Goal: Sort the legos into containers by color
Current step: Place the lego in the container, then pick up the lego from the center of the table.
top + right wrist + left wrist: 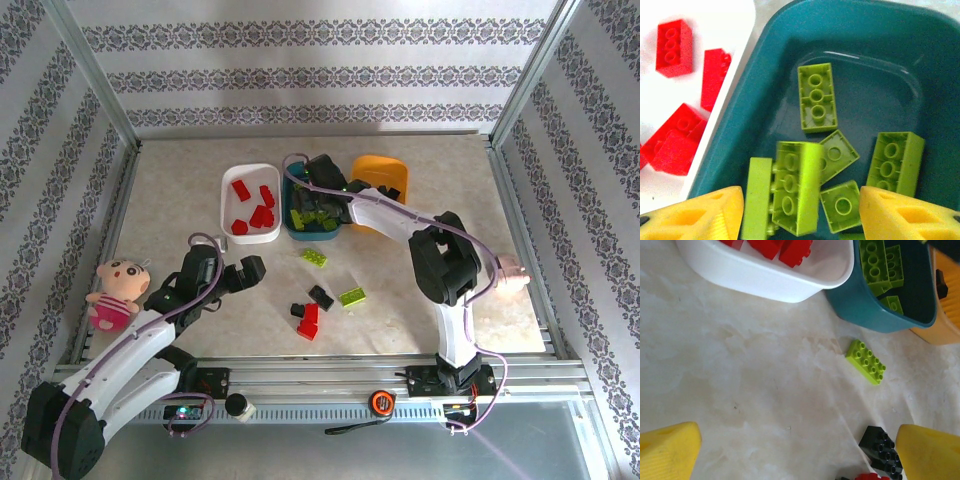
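Observation:
My right gripper (800, 215) hangs open over the dark teal container (765, 75). Several lime green legos lie in that tub, and one of them (795, 192) lies loose between the yellow fingers, touching neither. Beside it, the white container (725, 20) holds red legos (674, 41). From above, the orange container (385, 172) sits right of the teal one (290, 232). My left gripper (232, 275) is open above bare table, left of the loose legos. These are two green ones (314, 257) (352, 297), two black ones (321, 295) (298, 309) and two red ones (309, 322).
A pink plush doll (115, 290) lies at the table's left edge. A pale pink object (510, 272) sits at the right edge. A tape measure (381, 402) rests on the front rail. Patterned walls and a metal frame enclose the table.

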`<action>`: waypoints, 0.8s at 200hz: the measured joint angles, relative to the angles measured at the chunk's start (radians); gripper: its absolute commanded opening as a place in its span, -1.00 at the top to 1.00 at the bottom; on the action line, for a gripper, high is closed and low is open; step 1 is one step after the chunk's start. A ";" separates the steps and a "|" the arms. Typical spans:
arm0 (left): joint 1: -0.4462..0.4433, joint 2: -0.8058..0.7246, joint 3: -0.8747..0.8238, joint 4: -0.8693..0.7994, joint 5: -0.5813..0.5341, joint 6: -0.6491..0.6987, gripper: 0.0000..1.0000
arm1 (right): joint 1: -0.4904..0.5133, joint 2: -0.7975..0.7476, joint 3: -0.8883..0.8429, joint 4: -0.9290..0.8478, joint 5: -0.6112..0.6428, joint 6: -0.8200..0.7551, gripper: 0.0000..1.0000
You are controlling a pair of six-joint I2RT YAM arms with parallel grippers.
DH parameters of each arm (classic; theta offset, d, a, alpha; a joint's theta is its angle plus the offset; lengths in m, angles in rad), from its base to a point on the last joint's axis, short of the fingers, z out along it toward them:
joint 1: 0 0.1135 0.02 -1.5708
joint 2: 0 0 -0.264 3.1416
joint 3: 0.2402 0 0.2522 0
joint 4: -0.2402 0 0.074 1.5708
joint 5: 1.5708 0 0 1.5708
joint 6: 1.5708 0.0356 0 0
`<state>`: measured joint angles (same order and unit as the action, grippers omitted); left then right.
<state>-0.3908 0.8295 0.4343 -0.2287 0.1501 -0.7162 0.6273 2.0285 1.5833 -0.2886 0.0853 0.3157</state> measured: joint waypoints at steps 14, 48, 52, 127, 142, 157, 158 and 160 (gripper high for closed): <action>0.000 0.000 -0.006 0.002 0.001 -0.001 -0.99 | -0.003 -0.019 -0.013 0.003 0.000 0.000 -0.32; 0.000 0.000 -0.016 0.009 0.003 -0.007 -0.99 | 0.018 -0.205 -0.214 0.024 -0.004 0.001 -0.37; 0.000 0.000 -0.016 0.010 0.003 -0.008 -0.99 | 0.023 -0.238 -0.248 0.026 -0.005 0.002 -0.38; 0.000 0.000 -0.030 0.034 0.007 -0.020 -0.99 | 0.105 -0.439 -0.586 0.048 -0.101 -0.036 -0.53; 0.000 0.000 -0.031 0.034 0.007 -0.023 -0.99 | 0.123 -0.386 -0.584 0.051 -0.106 -0.066 -0.65; 0.000 0.000 -0.031 0.034 0.008 -0.023 -0.99 | 0.137 -0.328 -0.576 0.053 -0.103 -0.095 -0.65; 0.000 0.000 -0.031 0.034 0.008 -0.023 -0.99 | 0.137 -0.326 -0.575 0.053 -0.103 -0.097 -0.65; 0.000 0.000 -0.031 0.034 0.008 -0.023 -0.99 | 0.139 -0.317 -0.573 0.054 -0.102 -0.101 -0.65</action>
<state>-0.3908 0.8295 0.4038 -0.1944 0.1577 -0.7395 0.7662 1.7111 1.0100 -0.2348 -0.0166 0.2142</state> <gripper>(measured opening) 0.997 0.823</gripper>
